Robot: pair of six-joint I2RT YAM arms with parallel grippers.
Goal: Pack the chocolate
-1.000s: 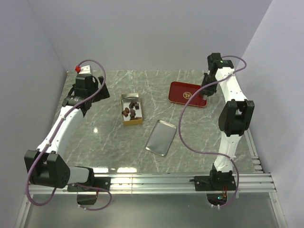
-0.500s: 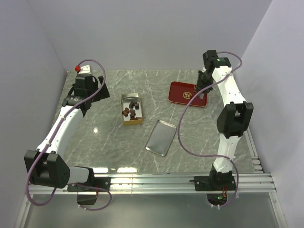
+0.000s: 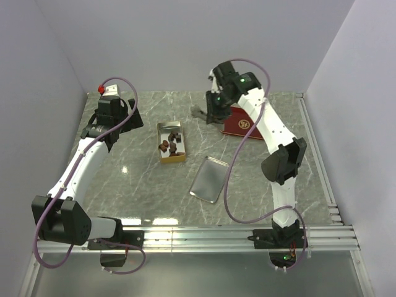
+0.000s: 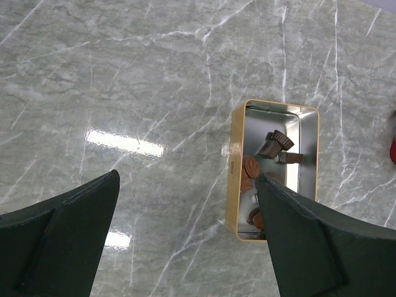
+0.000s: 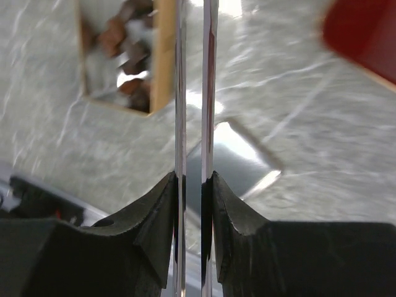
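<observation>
The chocolate (image 3: 170,145), several small brown lumps, lies in the open gold tin (image 3: 159,143) left of the table's middle. It also shows in the left wrist view (image 4: 250,168) and, blurred, in the right wrist view (image 5: 114,34). My left gripper (image 3: 124,119) hangs open and empty above the table left of the tin (image 4: 234,173), its jaws (image 4: 185,179) wide apart. My right gripper (image 3: 210,113) is up in the air between the tin and the red tray (image 3: 247,122). It is shut (image 5: 193,176) on a pair of long metal tongs.
A shallow silver lid-like pan (image 3: 210,179) lies upside up right of the tin, below my right gripper (image 5: 238,161). The red tray stands at the back right (image 5: 365,31). Grey walls close the table on three sides.
My right arm has swung left from over the red tray to the space between tray and tin, carrying the metal tongs. The left arm has not moved.
</observation>
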